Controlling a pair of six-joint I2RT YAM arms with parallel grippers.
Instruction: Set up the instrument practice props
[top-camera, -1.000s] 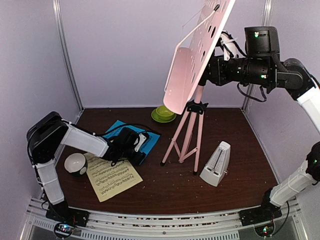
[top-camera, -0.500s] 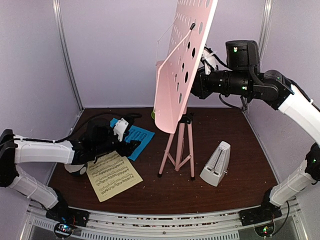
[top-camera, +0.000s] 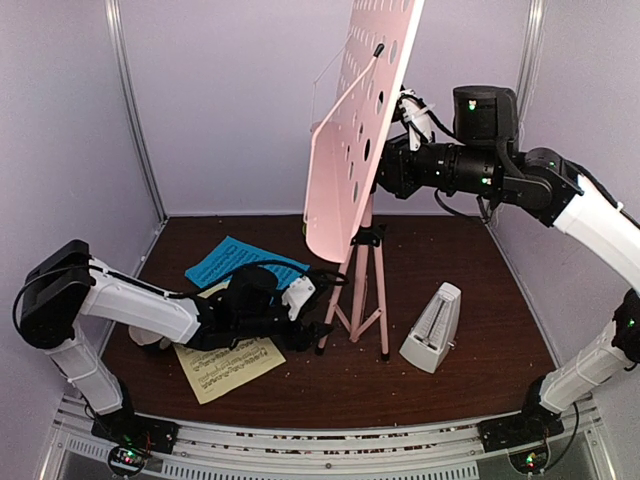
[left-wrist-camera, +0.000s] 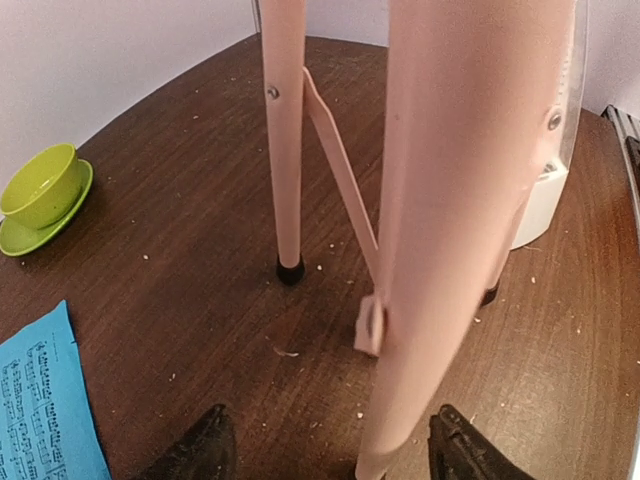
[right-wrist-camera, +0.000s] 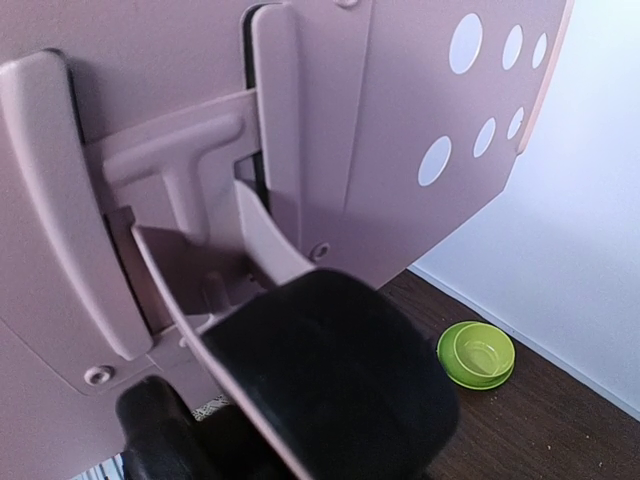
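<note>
Top view: the pink music stand stood near the middle of the bench, its feet down as far as I could tell and its desk nearly vertical. The right tool was at the back of the desk, high up. The left arm reached low across the pale-yellow page, and the left tool was at the nearest tripod leg. The blue page lay flat behind that arm. The metronome stood just beside the stand, to the right.

Left wrist view: the fingers were spread wide on both sides of the near leg, w/o touching it. Another foot rested on the bench, and the green bowl was well apart.

Right wrist view: the tool seemed pressed together on a rib of the bracket behind the desk, i.e. pinching the stand.

Risk, as I judge it: the stand is top-heavy and only the right tool steadies it. If the left tool closes off-centre or pulls the leg, the feet could slide and the stand could swing into the metronome. The left arm could also drag the yellow page.

Vs. 0.5 s before: the left arm had come to the leg, so the blue page was mostly uncovered. The desk stood a bit more upright, and the tripod's feet had stayed in about the same place.
</note>
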